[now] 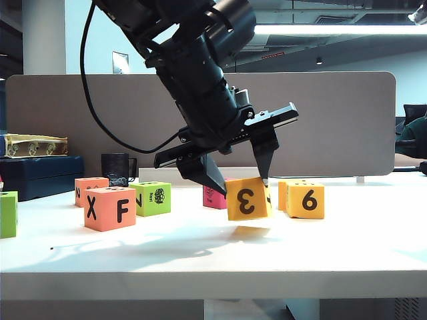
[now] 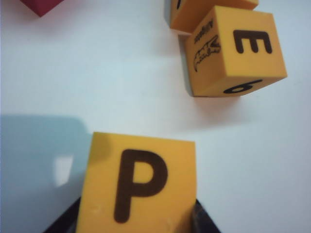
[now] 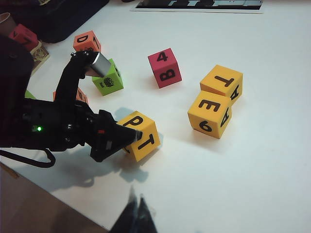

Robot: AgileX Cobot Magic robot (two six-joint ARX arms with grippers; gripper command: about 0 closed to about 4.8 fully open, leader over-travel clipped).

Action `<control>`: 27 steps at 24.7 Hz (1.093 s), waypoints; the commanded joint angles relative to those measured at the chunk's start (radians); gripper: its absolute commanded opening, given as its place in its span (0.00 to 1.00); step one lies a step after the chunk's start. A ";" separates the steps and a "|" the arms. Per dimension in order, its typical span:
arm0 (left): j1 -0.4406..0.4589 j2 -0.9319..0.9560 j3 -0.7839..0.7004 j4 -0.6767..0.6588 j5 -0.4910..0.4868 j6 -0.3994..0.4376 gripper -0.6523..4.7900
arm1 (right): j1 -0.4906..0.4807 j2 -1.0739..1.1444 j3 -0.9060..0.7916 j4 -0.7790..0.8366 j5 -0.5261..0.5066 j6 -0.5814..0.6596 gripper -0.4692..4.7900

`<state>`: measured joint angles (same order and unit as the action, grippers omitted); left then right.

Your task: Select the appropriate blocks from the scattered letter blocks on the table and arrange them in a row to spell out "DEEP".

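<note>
The left gripper [image 1: 240, 179] held the yellow foam cube marked "3" and "P" [image 1: 248, 199] between its black jaws, tilted just above the smooth white table [image 1: 347, 240]. Beside it sat the matte yellow cube marked "6" and "E" [image 1: 306, 200]. The right gripper [image 3: 136, 213] hung apart, its tips pressed together and cut off by the frame.

Black left gripper [image 1: 240, 179] with tapered, wedge-shaped fingers [image 1: 207, 175], glossy jointed housing, looping black cable; small green indicator light.

Pink cube [image 2: 41, 6] cut off by frame edge.
</note>
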<state>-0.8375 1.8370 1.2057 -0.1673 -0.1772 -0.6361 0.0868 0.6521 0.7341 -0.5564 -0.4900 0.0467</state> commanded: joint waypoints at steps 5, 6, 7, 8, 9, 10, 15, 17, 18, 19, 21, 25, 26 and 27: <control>-0.013 -0.003 0.004 -0.004 0.014 -0.038 0.57 | 0.000 -0.002 0.005 -0.016 0.002 -0.003 0.09; -0.013 -0.003 0.004 -0.004 0.024 -0.037 0.57 | 0.000 -0.002 0.005 -0.016 0.002 -0.003 0.09; -0.015 -0.003 0.004 -0.011 0.025 -0.037 0.63 | 0.000 -0.002 0.005 -0.016 0.002 -0.003 0.09; -0.016 -0.003 0.004 -0.012 0.024 -0.037 0.70 | 0.000 -0.002 0.005 -0.016 0.002 -0.003 0.09; -0.016 -0.003 0.004 -0.014 0.025 -0.037 0.76 | 0.000 -0.002 0.005 -0.016 0.002 -0.003 0.09; -0.016 -0.003 0.004 -0.018 0.029 -0.037 0.82 | 0.000 -0.002 0.005 -0.016 0.002 -0.003 0.09; -0.019 -0.003 0.004 -0.017 0.050 -0.026 0.83 | 0.000 -0.002 0.005 -0.016 0.002 -0.003 0.09; -0.019 -0.003 0.004 -0.020 0.050 -0.026 0.83 | 0.000 -0.002 0.005 -0.016 0.002 -0.003 0.09; -0.019 -0.003 0.004 -0.036 0.052 -0.026 0.83 | 0.000 -0.002 0.005 -0.016 0.002 -0.004 0.09; -0.019 -0.004 0.004 -0.048 0.070 -0.026 0.83 | 0.000 -0.002 0.005 -0.016 0.002 -0.004 0.09; -0.019 -0.004 0.004 -0.064 0.110 -0.026 0.83 | 0.000 -0.002 0.005 -0.016 0.002 -0.006 0.09; -0.019 -0.004 0.004 -0.093 0.178 -0.026 0.83 | 0.000 -0.002 0.005 -0.016 0.002 -0.029 0.09; -0.019 -0.004 0.004 -0.092 0.187 -0.026 0.83 | 0.000 -0.002 0.005 -0.016 0.006 -0.029 0.09; -0.019 -0.004 0.004 -0.091 0.202 -0.026 0.83 | 0.000 -0.002 0.005 -0.016 0.018 -0.029 0.09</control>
<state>-0.8516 1.8370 1.2057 -0.2600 0.0017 -0.6670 0.0864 0.6521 0.7341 -0.5819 -0.4885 0.0238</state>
